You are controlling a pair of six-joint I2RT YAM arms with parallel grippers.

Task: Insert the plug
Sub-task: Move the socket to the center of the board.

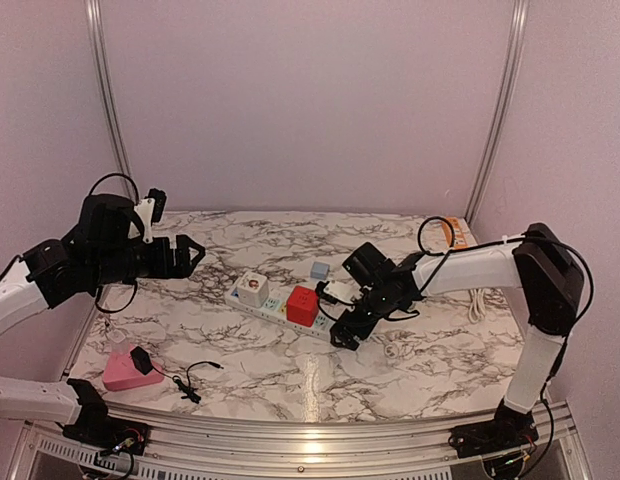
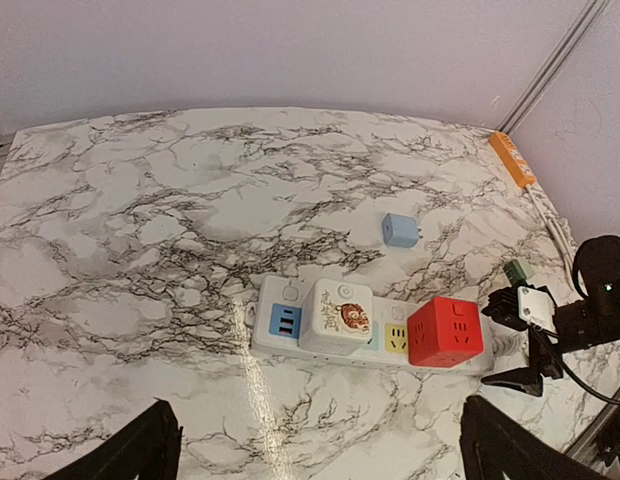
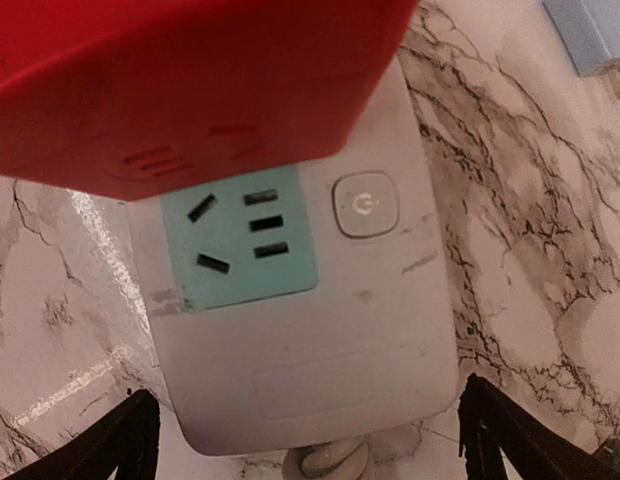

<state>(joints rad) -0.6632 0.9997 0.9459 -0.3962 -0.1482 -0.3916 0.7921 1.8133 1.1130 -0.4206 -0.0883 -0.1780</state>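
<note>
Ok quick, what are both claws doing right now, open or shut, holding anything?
Left claw: open, holding nothing.
Right claw: open, holding nothing, poised over the end of the power strip.

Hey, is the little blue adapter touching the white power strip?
Apart. The left wrist view shows bare marble between the blue adapter and the power strip; the adapter sits alone beyond the strip.
</note>
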